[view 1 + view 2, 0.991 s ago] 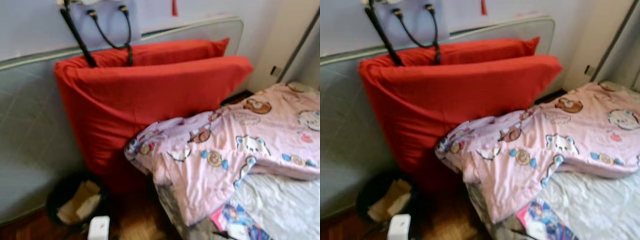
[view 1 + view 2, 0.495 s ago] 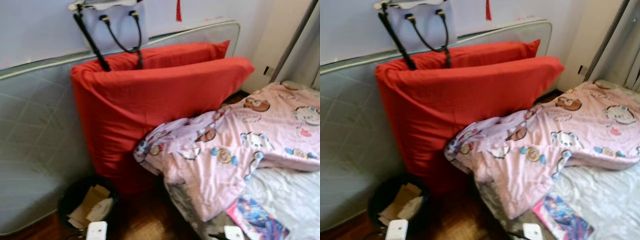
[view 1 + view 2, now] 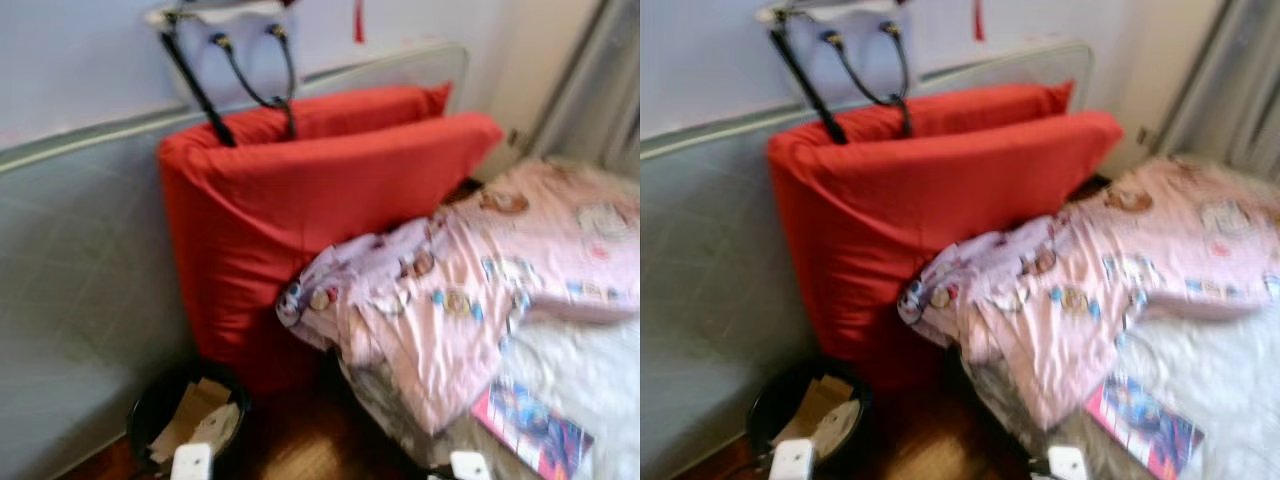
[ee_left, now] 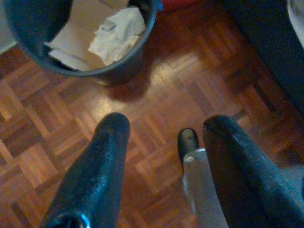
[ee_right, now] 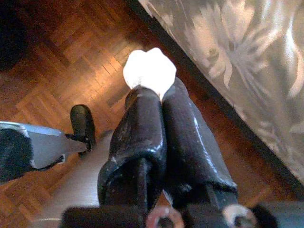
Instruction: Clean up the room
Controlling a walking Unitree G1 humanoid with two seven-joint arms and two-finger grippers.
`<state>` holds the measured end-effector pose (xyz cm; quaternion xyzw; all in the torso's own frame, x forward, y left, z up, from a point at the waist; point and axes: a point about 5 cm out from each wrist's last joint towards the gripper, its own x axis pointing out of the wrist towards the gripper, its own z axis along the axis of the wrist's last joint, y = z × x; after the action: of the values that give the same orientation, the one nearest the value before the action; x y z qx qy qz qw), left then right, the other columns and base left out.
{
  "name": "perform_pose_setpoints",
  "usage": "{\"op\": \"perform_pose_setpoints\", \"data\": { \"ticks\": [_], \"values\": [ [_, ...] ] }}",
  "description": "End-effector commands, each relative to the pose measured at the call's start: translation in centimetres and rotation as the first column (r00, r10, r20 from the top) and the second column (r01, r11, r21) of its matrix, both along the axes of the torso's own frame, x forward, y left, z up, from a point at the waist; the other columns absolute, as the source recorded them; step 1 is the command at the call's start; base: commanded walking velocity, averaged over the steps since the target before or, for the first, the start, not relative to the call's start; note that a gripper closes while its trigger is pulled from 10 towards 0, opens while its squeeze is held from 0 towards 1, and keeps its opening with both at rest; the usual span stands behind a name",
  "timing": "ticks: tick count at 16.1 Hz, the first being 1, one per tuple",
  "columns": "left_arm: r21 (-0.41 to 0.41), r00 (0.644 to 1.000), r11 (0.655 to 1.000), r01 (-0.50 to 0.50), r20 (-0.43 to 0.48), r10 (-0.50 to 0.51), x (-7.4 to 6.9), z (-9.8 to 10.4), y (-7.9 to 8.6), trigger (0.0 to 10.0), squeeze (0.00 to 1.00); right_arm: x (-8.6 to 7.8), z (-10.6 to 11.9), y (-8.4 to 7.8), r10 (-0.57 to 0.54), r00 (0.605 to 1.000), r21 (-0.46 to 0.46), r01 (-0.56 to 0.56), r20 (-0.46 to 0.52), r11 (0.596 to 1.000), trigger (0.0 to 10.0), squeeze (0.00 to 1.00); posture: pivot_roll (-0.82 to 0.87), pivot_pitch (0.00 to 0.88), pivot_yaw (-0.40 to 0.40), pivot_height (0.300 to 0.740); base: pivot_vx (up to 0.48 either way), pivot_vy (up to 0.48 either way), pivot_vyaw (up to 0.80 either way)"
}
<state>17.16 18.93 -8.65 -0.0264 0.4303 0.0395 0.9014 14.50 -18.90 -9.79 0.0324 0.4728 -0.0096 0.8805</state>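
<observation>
White crumpled wad (image 5: pixel 149 71) clamped in right pincer (image 5: pixel 159 92) above parquet floor (image 4: pixel 156 95) beside bed, left pincer (image 4: pixel 164 130) held apart over floor near black bin (image 4: pixel 118 71) of paper scraps, red cushions (image 3: pixel 320 210) propped behind.

Left gripper (image 4: pixel 164 156): two long, thick black fingers (image 4: pixel 92 175) — rounded tips, faintly pebbled and glossy.
Right gripper (image 5: pixel 159 102): two black fingers, shiny and scuffed, joined to a black base with a copper-coloured ring and a pale round fitting at the lower edge.
Leg and foot: silver-grey limb ending in a small black foot (image 5: pixel 83 124).
Head views: two white blocks — arm tops (image 3: pixel 192 462) — at the bottom edge.
</observation>
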Motion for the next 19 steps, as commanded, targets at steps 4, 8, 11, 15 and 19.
{"op": "perform_pose_setpoints", "data": {
  "ticks": [4,8,11,15,19],
  "values": [
    [0.024,1.0,1.0,-0.008,-0.02,0.008,-0.59,-0.15,0.91,10.0,0.0,0.18,0.03,0.23,-0.005,1.0,0.001,0.005,0.002,1.0,10.0,0.0,0.03,0.0,0.015,0.74,0.0,0.356,0.0],
    [0.019,1.0,1.0,-0.012,-0.017,0.012,-0.53,-0.14,0.8,10.0,0.0,0.2,0.04,0.15,-0.009,1.0,-0.001,0.009,0.003,1.0,10.0,0.0,0.03,0.0,0.013,0.74,0.0,0.356,0.0],
    [0.019,1.0,1.0,-0.014,-0.013,0.014,-0.44,-0.09,0.86,10.0,0.0,0.23,0.05,0.14,-0.017,1.0,-0.001,0.017,0.004,1.0,10.0,0.0,0.03,0.0,0.014,0.74,0.0,0.358,0.0],
    [0.022,1.0,1.0,-0.016,-0.011,0.017,-0.35,-0.03,1.0,10.0,0.0,0.24,0.05,0.18,-0.017,1.0,-0.001,0.017,0.003,1.0,10.0,0.0,0.03,0.0,0.014,0.74,0.0,0.357,0.0],
    [0.021,1.0,1.0,-0.015,-0.009,0.015,-0.24,0.01,0.97,10.0,0.0,0.26,0.05,0.23,-0.014,1.0,0.0,0.014,0.003,1.0,10.0,0.0,0.03,0.0,0.014,0.74,0.0,0.356,0.0]
  ]
}}
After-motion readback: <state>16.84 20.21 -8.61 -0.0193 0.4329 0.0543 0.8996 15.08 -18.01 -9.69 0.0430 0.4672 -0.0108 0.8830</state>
